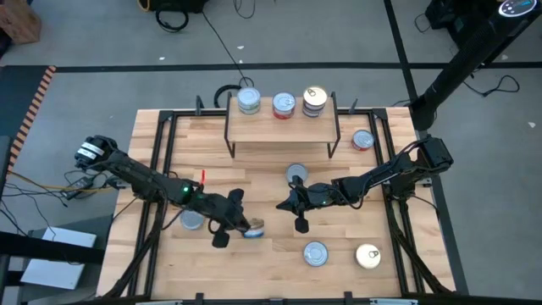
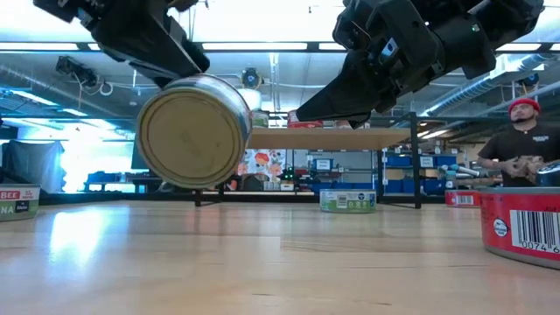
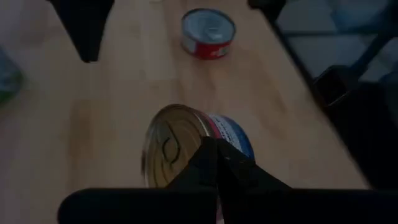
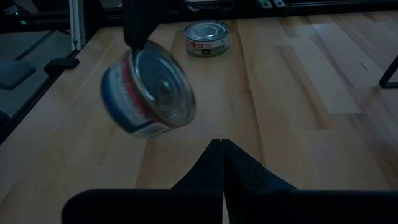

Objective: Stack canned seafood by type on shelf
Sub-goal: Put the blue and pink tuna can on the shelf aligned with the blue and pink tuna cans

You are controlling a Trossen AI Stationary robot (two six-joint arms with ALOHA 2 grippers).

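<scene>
High view: left gripper lower centre, clamped on blue-labelled tin; shelf upper centre, three tin stacks on it. Right gripper just right, pinched shut, empty.

Low view: held tin upper left, tipped on edge, flat face toward camera, clear of tabletop; shelf behind.

Left wrist view: fingers grip tin rim.

Right wrist view: same tin hangs tilted ahead; left finger at top, another tin lies beyond.
</scene>
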